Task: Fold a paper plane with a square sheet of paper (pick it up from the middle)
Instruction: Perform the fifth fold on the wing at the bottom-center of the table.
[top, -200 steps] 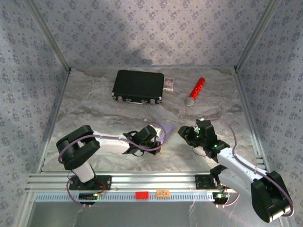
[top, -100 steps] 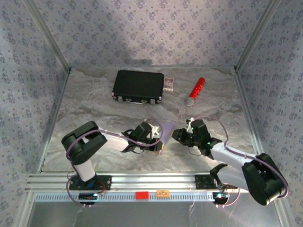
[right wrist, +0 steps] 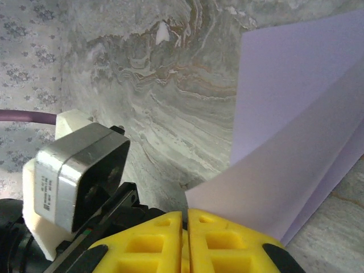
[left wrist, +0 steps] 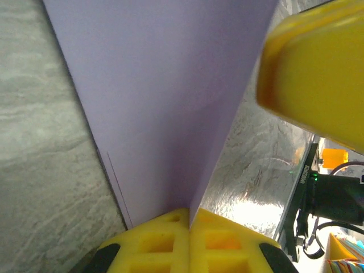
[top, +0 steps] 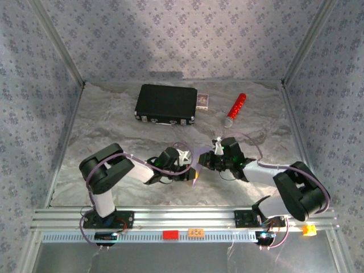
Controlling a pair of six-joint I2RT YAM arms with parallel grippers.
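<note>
Lilac square sheet of paper (left wrist: 165, 102) stays pinched in the left claw (left wrist: 187, 219); the right claw (right wrist: 185, 219) has swung in beside it, still part open, likely for creasing.

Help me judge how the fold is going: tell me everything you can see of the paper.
The paper is thin, plain, matt and pale lilac. It is folded into two layers that splay from a crease, with a faint extra crease line near one edge. The left tool pinches it, shut on it; the right tool is beside it, still part open.

Floral-papered walls (top: 182, 40), marbled grey tabletop (top: 114, 131)
</note>
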